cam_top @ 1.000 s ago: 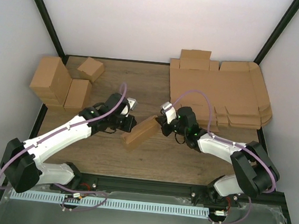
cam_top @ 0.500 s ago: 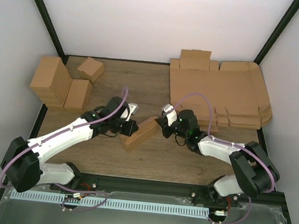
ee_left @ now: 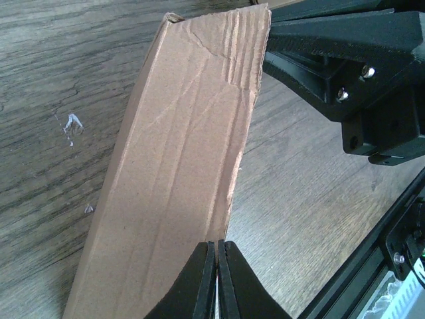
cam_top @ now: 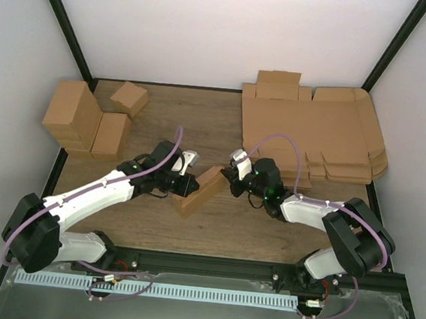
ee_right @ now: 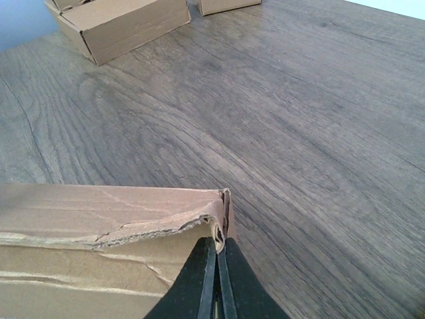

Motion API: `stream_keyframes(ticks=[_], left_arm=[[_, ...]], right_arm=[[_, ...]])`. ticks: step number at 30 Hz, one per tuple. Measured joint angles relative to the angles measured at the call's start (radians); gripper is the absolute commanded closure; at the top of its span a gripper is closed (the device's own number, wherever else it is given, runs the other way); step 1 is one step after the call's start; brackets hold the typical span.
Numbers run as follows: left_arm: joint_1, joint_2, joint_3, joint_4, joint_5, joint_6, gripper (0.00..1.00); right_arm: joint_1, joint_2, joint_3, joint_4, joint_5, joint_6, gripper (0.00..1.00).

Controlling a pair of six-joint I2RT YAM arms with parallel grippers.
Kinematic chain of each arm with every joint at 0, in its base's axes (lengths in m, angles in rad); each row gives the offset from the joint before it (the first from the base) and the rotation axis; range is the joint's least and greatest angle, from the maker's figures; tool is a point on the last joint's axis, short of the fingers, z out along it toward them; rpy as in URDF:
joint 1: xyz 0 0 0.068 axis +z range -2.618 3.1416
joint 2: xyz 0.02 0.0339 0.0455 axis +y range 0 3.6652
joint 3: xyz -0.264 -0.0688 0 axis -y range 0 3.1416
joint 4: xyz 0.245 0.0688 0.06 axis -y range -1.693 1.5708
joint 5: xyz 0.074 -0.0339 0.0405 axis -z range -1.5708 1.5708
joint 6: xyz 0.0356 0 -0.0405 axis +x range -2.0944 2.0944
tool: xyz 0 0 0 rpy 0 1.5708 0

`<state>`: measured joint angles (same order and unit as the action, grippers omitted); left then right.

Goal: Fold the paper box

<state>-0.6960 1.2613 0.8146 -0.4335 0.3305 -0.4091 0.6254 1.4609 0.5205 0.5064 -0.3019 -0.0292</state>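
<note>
The paper box (cam_top: 200, 189) is a long narrow brown cardboard box lying slantwise on the wooden table between the arms. My left gripper (cam_top: 187, 186) is shut, and its tips touch the box's long edge near the near-left end. In the left wrist view the box (ee_left: 179, 173) stretches away from the closed tips (ee_left: 218, 244), with no cardboard visible between them. My right gripper (cam_top: 224, 177) is shut on the box's far-right end. In the right wrist view it (ee_right: 218, 240) pinches the torn end wall at the box's (ee_right: 99, 219) corner.
A thick pile of flat cardboard sheets (cam_top: 313, 135) lies at the back right. A group of blocky cardboard boxes (cam_top: 89, 117) stands at the back left and also shows in the right wrist view (ee_right: 126, 23). The right arm's black gripper body (ee_left: 358, 73) is near the box's far end.
My left gripper has moved down and right until its tips reached the box's long edge. My right gripper kept its hold and stayed in place; the box barely moved.
</note>
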Motion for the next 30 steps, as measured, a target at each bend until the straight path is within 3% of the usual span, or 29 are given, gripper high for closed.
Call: stream_keyframes(ticks=[13,22,30], left_arm=[[0.003,0.023,0.079,-0.048,-0.054,0.006,0.94],[0.015,0.219,0.331,-0.059,-0.032,0.072,0.96],[0.015,0.343,0.373,-0.059,0.043,0.122,0.96]], right_arm=[[0.038,-0.012,-0.005,-0.010,0.058,0.033,0.99],[0.117,-0.014,-0.056,0.073,0.113,0.109,0.99],[0.122,-0.028,-0.060,0.053,0.130,0.157,0.90]])
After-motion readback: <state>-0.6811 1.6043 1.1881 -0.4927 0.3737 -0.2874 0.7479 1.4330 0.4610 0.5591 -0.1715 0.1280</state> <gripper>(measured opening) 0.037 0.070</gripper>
